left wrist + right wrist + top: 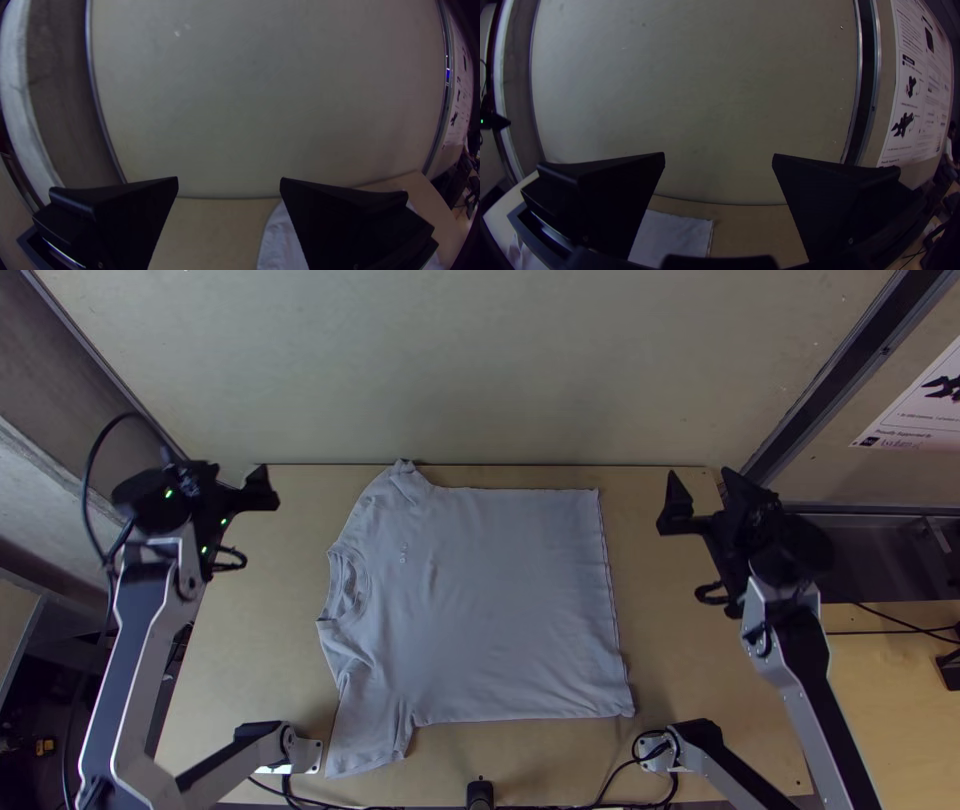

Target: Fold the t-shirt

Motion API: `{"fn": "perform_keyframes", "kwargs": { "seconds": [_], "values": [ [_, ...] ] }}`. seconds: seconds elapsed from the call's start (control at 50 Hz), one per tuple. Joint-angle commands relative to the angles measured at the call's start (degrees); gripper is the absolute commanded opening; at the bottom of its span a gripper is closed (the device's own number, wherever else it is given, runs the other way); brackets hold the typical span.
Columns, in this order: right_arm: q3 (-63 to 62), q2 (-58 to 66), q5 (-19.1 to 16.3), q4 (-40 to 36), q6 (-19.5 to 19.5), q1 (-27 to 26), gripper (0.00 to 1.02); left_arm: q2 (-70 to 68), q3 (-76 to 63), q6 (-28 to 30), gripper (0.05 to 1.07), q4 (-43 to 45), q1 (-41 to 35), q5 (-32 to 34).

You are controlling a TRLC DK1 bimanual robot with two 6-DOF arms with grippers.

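In the top view the light grey t-shirt lies spread, collar to the left and hem to the right. Its near sleeve extends toward the near edge; the far sleeve area looks creased and bunched. My left gripper is beyond the shirt's left side, open and apart from it. Right of the hem, near the far edge, my right gripper is open too. The left wrist view has my left gripper with part of the shirt; the right wrist view has my right gripper and a shirt corner.
A pale wall panel rises behind the far edge of the wooden table. Cables run along the near edge beside a small black device. Bare wood borders the shirt on both sides.
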Motion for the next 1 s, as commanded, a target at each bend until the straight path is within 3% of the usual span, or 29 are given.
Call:
{"fn": "perform_keyframes", "kwargs": {
  "seconds": [0.0, 0.1, 0.28, 0.76, 0.86, 0.98],
  "values": [
    [5.95, 6.12, 1.78, -0.9, 3.61, -0.37, 0.98, 4.59, 5.87, -0.93, 1.03, -2.62, -1.36, 0.1],
    [12.36, 12.54, 1.86, -5.55, 8.8, -0.81, 0.99, 7.31, 8.42, -3.74, 1.03, -2.71, -2.24, 0.1],
    [19.75, 21.68, 1.78, -11.53, 14.16, -0.98, 0.99, 13.82, 14.22, -6.38, 1.03, -4.55, -3.65, 0.19],
    [23.44, 32.93, -0.33, -11.44, 22.42, -1.51, 0.99, 36.4, 32.77, -5.24, 1.01, -11.93, -5.23, 0.98],
    [24.67, 35.22, -0.33, -12.23, 22.77, -1.34, 0.98, 41.76, 36.99, -5.24, 0.93, -13.6, -5.23, 0.98],
    [26.16, 38.29, -0.68, -13.99, 25.06, -1.25, 0.98, 47.39, 41.56, -5.24, 0.93, -15.71, -5.76, 0.98]
  ]
}}
